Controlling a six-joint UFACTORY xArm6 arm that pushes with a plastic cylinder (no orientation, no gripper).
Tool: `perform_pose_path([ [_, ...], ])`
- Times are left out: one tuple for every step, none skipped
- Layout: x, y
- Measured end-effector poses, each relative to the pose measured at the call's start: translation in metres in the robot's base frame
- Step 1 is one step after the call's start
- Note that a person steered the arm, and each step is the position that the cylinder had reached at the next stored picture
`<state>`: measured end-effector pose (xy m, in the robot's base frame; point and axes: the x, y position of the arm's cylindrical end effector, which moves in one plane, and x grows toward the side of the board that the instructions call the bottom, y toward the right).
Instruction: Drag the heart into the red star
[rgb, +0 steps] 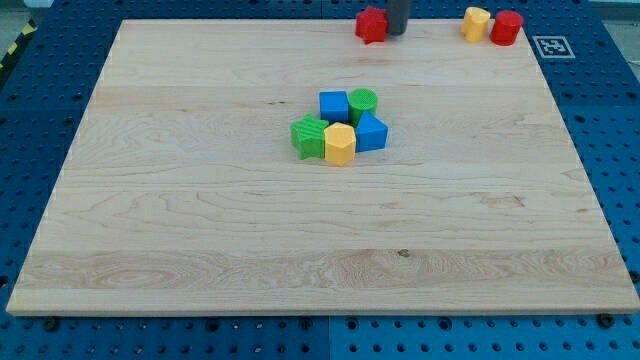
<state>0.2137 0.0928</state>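
Observation:
The red star (371, 24) lies at the top edge of the wooden board, a little right of the middle. The yellow heart (477, 22) lies further right along the same edge, touching a red cylinder (507, 27) on its right. My tip (396, 33) stands right beside the red star, on its right side, and well to the left of the heart. The rod comes down from the view's top.
A tight cluster sits near the board's middle: a blue cube (334, 105), a green cylinder (363, 102), a second blue block (371, 132), a green star (310, 137) and a yellow hexagon (340, 144). The board's top edge (250, 20) runs just behind the star and heart.

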Motion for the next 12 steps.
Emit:
perform_pose_path([
  [0.000, -0.027],
  [0.000, -0.043],
  [0.011, -0.037],
  [0.040, 0.011],
  [0.062, 0.067],
  [0.077, 0.133],
  [0.078, 0.192],
  [0.053, 0.226],
  [0.007, 0.230],
  [-0.013, 0.230],
  [-0.015, 0.221],
  [-0.015, 0.196],
])
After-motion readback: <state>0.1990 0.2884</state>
